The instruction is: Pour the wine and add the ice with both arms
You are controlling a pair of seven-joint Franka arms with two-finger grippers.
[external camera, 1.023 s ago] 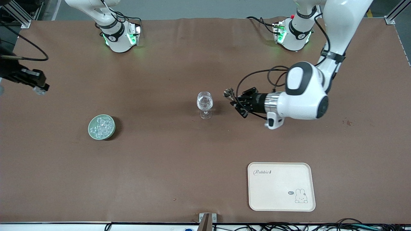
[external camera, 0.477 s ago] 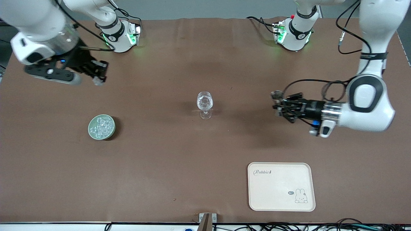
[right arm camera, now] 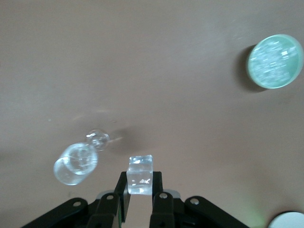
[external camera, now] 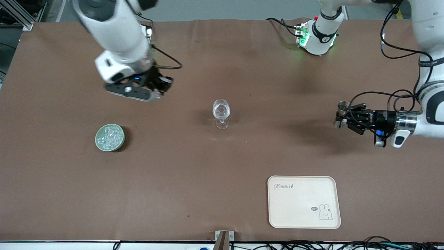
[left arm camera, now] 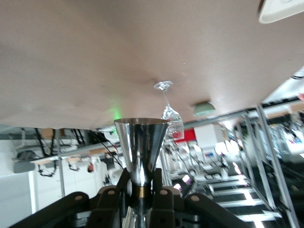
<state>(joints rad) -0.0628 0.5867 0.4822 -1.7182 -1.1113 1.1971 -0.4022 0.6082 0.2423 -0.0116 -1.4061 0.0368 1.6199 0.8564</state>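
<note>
The right hand [right arm camera: 140,192] is pinching an ice cube [right arm camera: 140,174] over the tabletop [external camera: 222,180] near the glass [external camera: 221,113], while the left hand [external camera: 341,118] is gripping the jigger [left arm camera: 141,149] farther from it.

**Arms swapped places around the glass**

Right gripper [external camera: 160,86] has swung in from the desk edge at the right arm's end and now hangs over bare desk [external camera: 194,166] close to the stemmed glass [external camera: 221,113], ice cube [right arm camera: 140,174] pinched in it. Left gripper [external camera: 341,116] has pulled away from the glass with the jigger [external camera: 342,106], now well apart from it toward the left arm's end.
</note>
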